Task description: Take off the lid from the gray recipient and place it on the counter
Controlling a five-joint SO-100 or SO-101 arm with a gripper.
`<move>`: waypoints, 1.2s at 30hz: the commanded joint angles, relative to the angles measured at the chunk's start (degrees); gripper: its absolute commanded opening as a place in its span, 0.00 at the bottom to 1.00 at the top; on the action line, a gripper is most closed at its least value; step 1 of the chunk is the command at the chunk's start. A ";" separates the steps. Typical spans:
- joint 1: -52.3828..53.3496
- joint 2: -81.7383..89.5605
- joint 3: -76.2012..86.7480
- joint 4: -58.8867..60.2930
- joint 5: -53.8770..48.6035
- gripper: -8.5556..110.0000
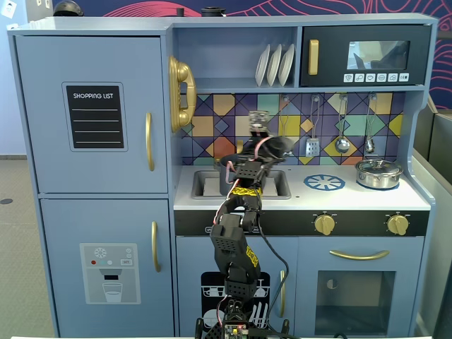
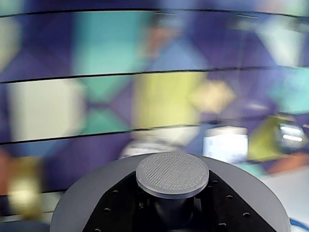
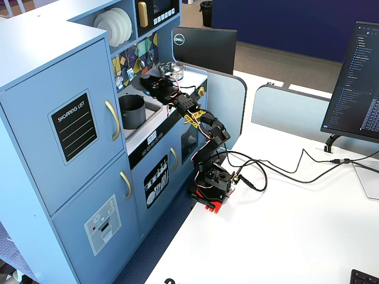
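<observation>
My gripper [image 2: 172, 209] is shut on the stem under the round knob [image 2: 172, 175] of the dark-gray lid [image 2: 77, 203]. The lid fills the bottom of the wrist view, with blurred backsplash tiles behind it. In a fixed view the lid [image 1: 275, 147] hangs tilted in the gripper [image 1: 264, 151] above the white counter [image 1: 296, 199], between the sink and the burner ring. From the side, the gray recipient [image 3: 131, 111] stands open in the sink, left of the gripper [image 3: 155, 84] and the raised lid [image 3: 149, 83].
A shiny silver pot [image 1: 378, 173] with its own lid stands at the counter's right end, past the blue burner ring [image 1: 324, 182]. Utensils [image 1: 342, 141] hang on the tiled backsplash. Plates [image 1: 274, 65] stand on the shelf above. Cables [image 3: 284, 168] run over the white desk.
</observation>
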 commanded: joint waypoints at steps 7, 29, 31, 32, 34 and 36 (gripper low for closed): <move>12.48 2.99 4.83 -6.24 2.46 0.07; 14.24 -15.82 11.78 -23.99 1.85 0.07; 14.24 -17.31 11.60 -24.70 1.67 0.07; 14.33 -17.84 11.60 -24.96 1.67 0.07; 14.33 -18.54 11.69 -24.96 1.49 0.07; 14.33 -19.34 12.04 -25.66 1.14 0.07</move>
